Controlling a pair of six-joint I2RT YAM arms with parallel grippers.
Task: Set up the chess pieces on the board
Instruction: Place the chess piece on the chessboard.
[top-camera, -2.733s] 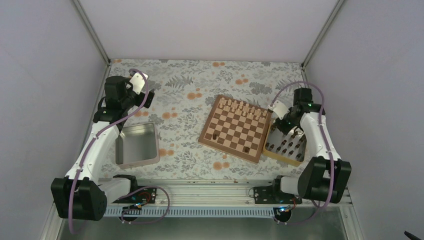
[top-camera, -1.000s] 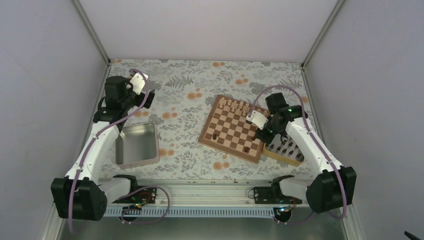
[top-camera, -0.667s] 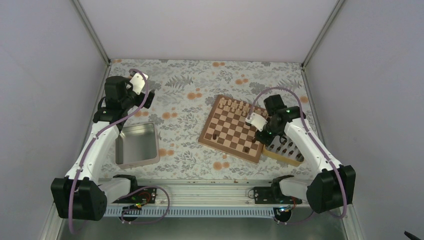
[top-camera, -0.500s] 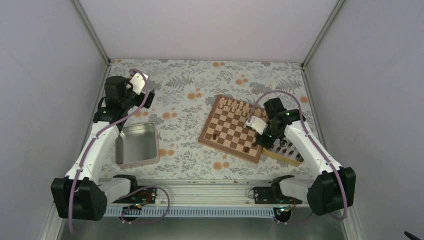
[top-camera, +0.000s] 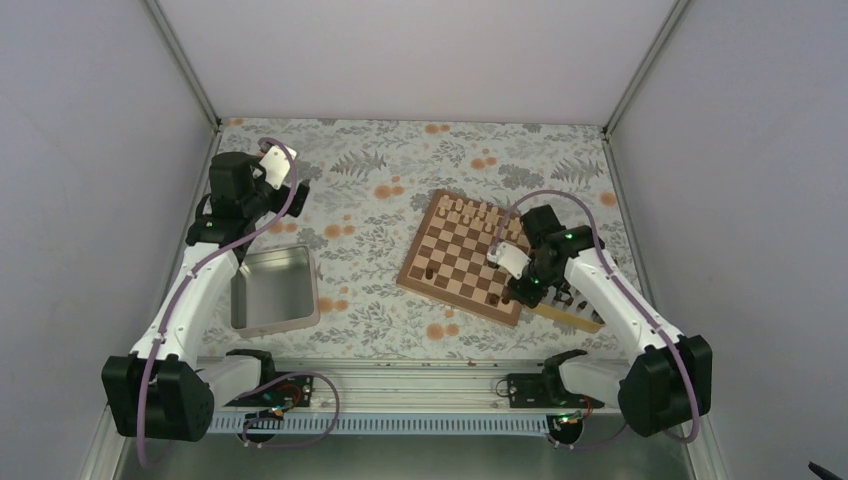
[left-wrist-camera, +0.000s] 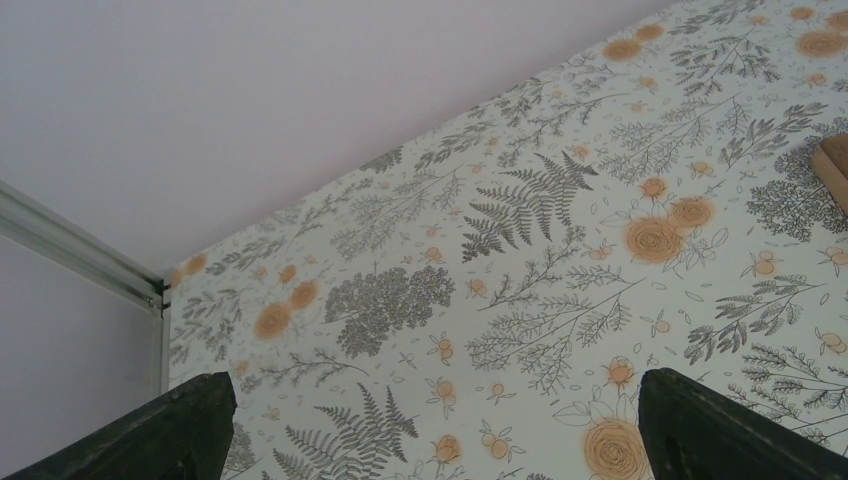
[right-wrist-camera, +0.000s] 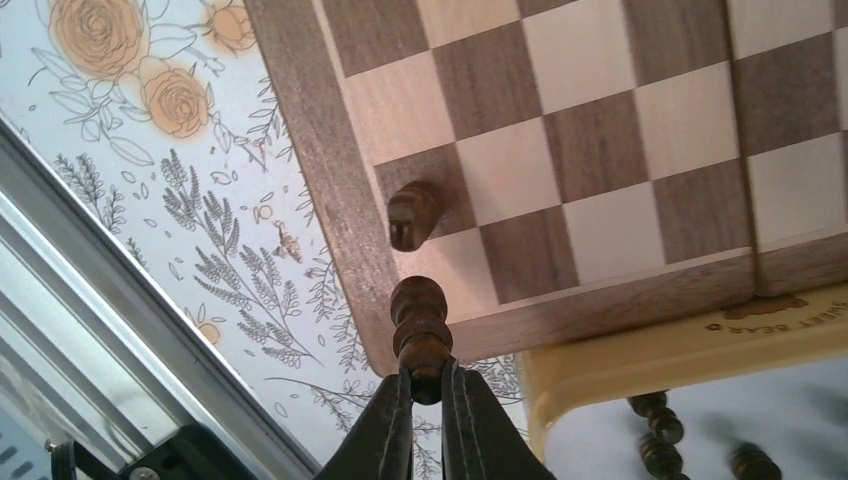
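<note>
Floral cloth (top-camera: 380, 200), board (top-camera: 470, 255) near-right corner | right gripper (right-wrist-camera: 427, 400) clenched on dark piece (right-wrist-camera: 420, 325), corner square just beyond | left gripper (left-wrist-camera: 432, 430) spread

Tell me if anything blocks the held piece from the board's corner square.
Nothing visible. The right tool holds the dark piece by a corner of the board; another dark piece stands on a neighbouring square.

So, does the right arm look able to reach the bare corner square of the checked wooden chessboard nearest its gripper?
Probably yes. The right gripper, shut on a dark brown wooden chess piece, hangs at the chessboard edge by that corner square; the other dark piece stands a square away.
</note>
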